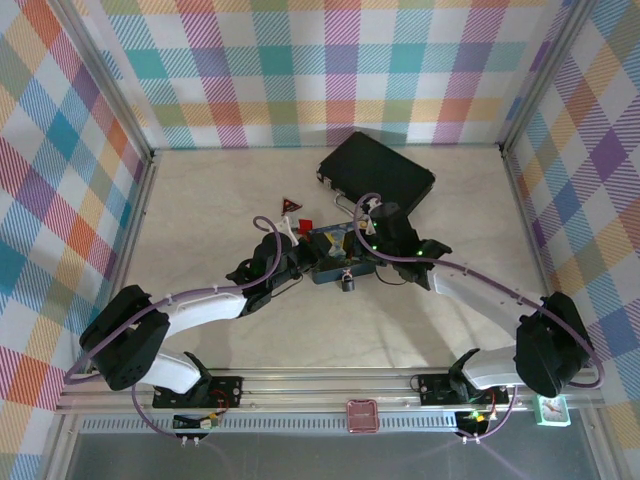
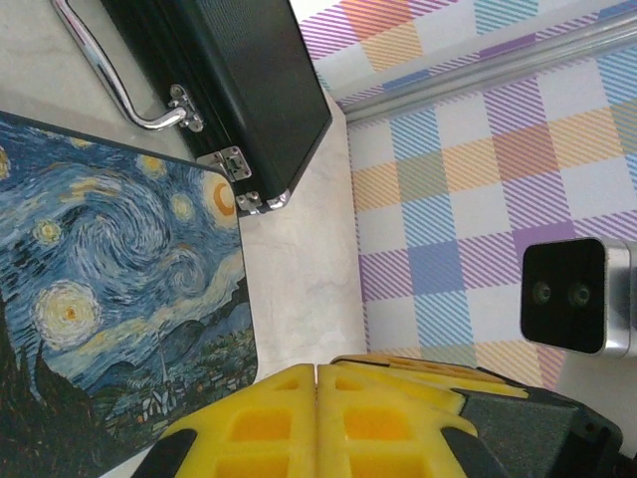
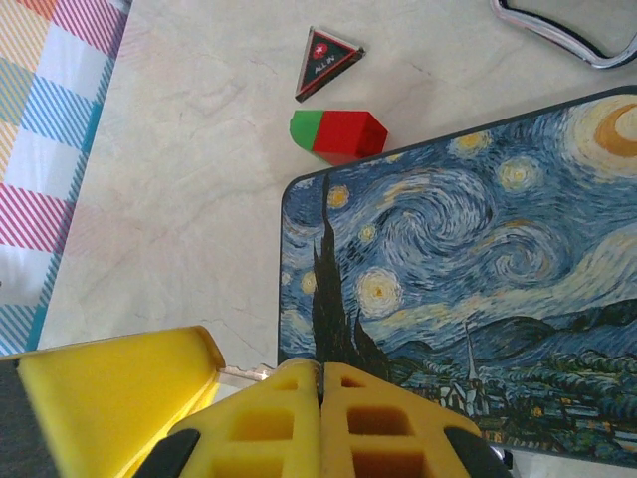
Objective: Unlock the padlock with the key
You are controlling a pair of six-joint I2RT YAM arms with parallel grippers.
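Jaws clenched on left gripper and right gripper; padlock lies near-to-far, shackle toward tin

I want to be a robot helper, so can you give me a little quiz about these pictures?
1. True or false: the red-and-green block lies on the table, beside the painted tin.
2. Which has a silver handle? A the tin, B the black case, C the block.
3. Fill in: the left pincer and right pincer are both ____.
Key: 1 true; 2 B; 3 shut.
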